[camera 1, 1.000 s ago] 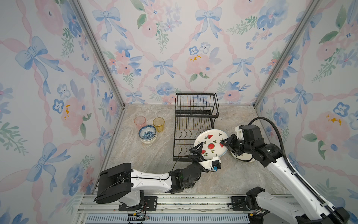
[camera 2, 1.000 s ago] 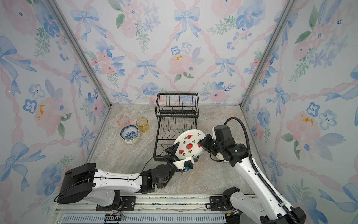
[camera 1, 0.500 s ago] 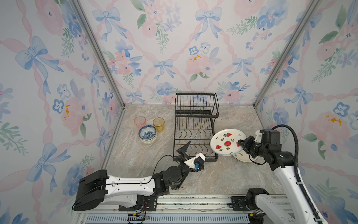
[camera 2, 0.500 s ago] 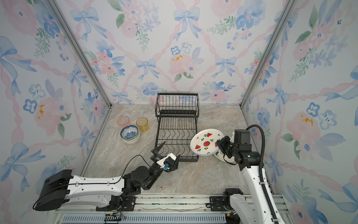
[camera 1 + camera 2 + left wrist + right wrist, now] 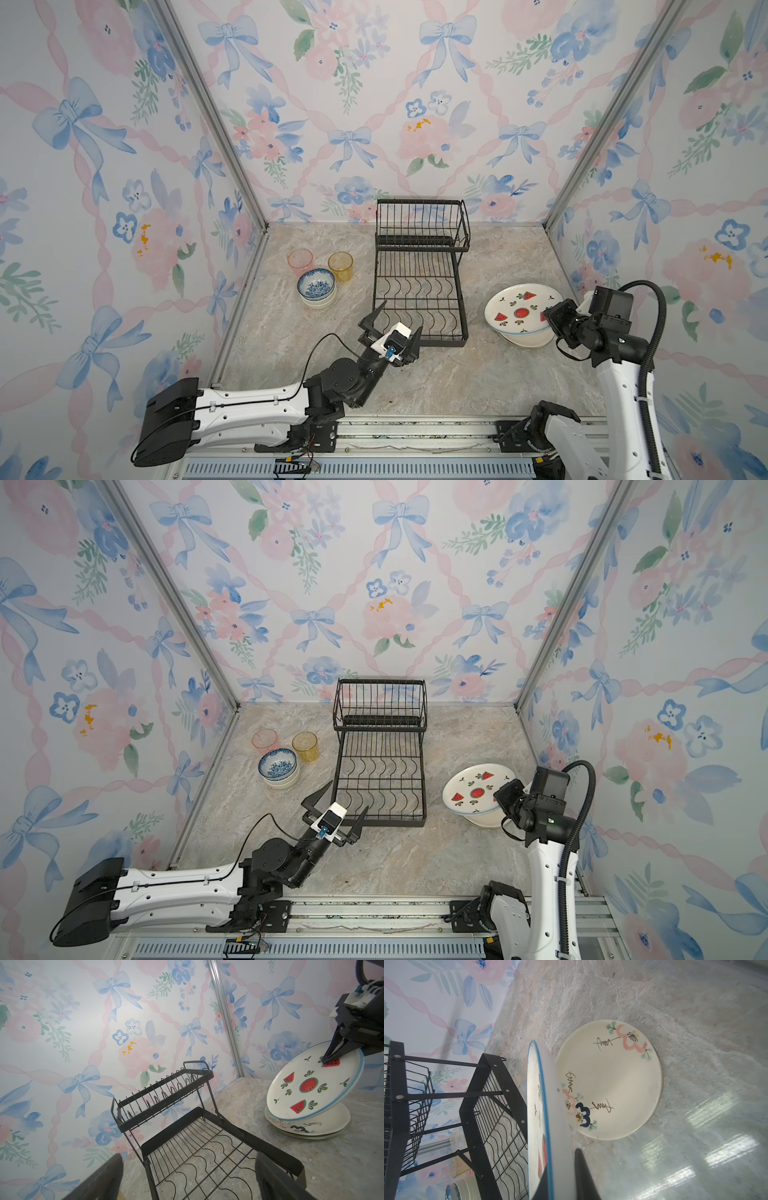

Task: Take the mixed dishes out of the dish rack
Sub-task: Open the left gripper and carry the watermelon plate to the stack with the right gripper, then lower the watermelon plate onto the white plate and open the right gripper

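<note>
Blue-rimmed watermelon plate (image 5: 515,309), aslant in pinch of right tool (image 5: 330,1057) above floral plate (image 5: 612,1080); left tool (image 5: 400,319) wide

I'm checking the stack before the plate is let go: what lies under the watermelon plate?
A cream floral plate lies flat under the tilted watermelon plate, which the right gripper grips by its rim. A lower plate shows only its rim beneath; its face is covered.

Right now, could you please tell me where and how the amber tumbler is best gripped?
I'd take the amber tumbler by its rim from above, one finger inside: it stands upright, open-topped. Approach from the dish rack side; the pink tumbler and bowl stack crowd the other.
</note>
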You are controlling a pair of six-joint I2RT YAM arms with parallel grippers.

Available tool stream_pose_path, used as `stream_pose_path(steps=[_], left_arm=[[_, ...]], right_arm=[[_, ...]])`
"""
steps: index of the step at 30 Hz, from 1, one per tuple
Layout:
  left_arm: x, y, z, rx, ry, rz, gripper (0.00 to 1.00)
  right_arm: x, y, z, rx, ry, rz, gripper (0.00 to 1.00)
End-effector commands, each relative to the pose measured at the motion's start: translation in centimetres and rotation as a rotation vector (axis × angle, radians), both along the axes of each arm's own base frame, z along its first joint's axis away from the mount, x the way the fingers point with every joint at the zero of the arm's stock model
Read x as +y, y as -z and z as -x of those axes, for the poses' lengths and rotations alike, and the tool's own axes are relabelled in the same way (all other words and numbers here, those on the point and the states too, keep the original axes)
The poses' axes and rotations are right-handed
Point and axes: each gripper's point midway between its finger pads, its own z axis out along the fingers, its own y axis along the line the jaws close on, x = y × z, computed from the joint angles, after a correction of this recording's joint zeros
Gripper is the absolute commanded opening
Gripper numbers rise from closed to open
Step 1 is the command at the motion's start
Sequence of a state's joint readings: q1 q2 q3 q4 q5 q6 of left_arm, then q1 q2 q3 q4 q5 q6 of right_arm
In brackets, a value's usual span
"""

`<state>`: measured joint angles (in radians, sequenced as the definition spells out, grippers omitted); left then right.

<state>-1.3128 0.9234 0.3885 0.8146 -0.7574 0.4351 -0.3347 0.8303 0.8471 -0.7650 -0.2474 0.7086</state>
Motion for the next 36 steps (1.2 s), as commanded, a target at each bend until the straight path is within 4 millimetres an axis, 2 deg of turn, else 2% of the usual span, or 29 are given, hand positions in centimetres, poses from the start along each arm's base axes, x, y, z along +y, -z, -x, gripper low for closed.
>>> stream_pose_path(steps=[1,6,14,22,24,30,32,36], left_arm=[[0.3,0.1,-0.1,0.007,0.008,0.036,0.98],[0.9,0.2,-0.2,0.008,-0.015,0.035,0.98],[2.0,0.0,-0.3,0.010,-0.021,0.074,0.98],[2.2,0.3,-0.6,0.018,-0.029,0.076,0.98],[2.2,0.3,-0.7,0.019,-0.031,0.077,0.98],[2.3,0.5,-0.8,0.022,-0.035,0.076,0.98],[2.4,0.5,-0.8,0.023,-0.036,0.078,0.98],[2.6,0.6,-1.0,0.025,-0.048,0.081,0.98]], right_arm=[[-1.1,-0.3,-1.6,-0.058,0.005,-0.009,0.00],[-1.7,1.3,-2.8,-0.036,-0.002,-0.022,0.00],[-3.0,4.0,-3.7,0.010,0.023,-0.047,0.00],[-3.6,5.5,-4.1,0.035,0.021,-0.046,0.00],[-3.7,5.9,-4.0,0.045,0.023,-0.046,0.06],[-3.7,7.3,-3.5,0.077,0.031,-0.054,0.53],[-3.9,7.5,-3.4,0.083,0.034,-0.056,0.58],[-4.1,7.7,-3.2,0.090,0.034,-0.079,0.61]])
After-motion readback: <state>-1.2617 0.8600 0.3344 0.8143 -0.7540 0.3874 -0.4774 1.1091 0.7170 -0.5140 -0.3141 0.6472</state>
